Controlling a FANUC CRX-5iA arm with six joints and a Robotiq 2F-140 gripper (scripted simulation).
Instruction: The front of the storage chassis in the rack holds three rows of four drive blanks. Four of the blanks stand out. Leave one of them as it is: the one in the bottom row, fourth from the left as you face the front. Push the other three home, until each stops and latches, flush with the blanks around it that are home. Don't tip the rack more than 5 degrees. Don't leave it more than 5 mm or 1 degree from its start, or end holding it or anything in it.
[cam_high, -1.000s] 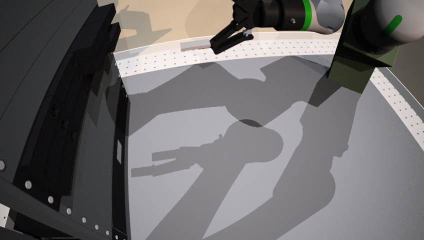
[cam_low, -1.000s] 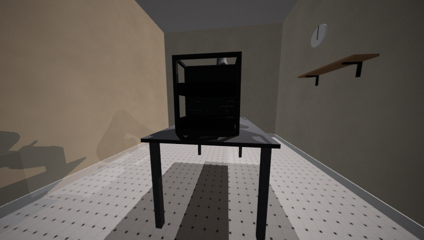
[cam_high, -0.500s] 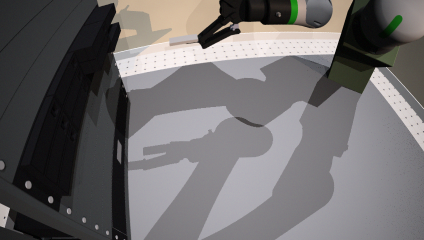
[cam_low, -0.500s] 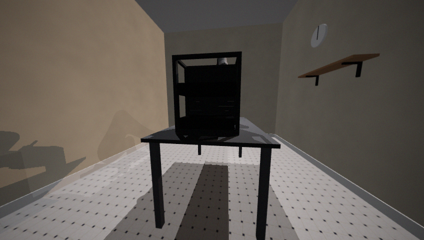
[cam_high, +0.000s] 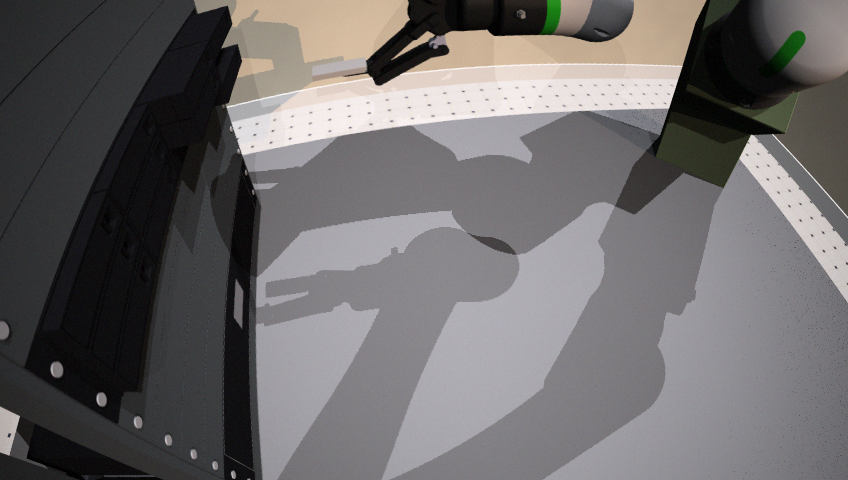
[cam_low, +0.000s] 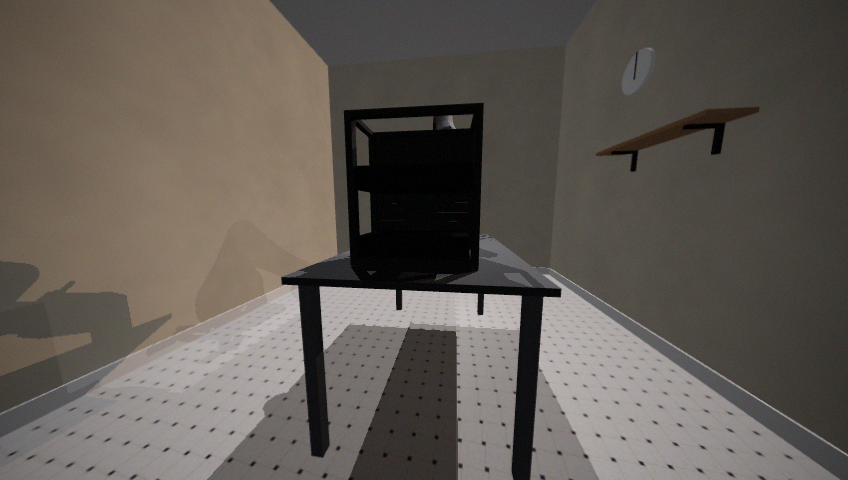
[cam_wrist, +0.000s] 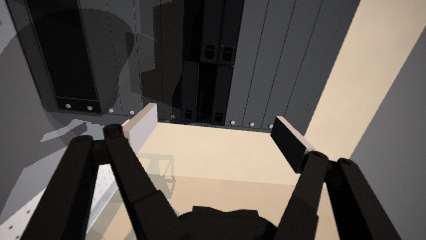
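Rack (cam_low: 353, 178) front is turned away in exterior view; arm is hidden behind it bar a pale bit at top. In top view, rack and arm are cut by frame edges. Which blanks (cam_wrist: 210, 55) stand out can't be told; too dark.

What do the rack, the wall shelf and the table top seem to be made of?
Rack: probably black painted metal, thin straight posts.
Wall shelf: apparently wood, a brown board on black brackets.
Table top: material unclear, grey and matte, showing shadows.

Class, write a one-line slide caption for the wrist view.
Open gripper, holding nothing, faces the rack and its drive blanks.
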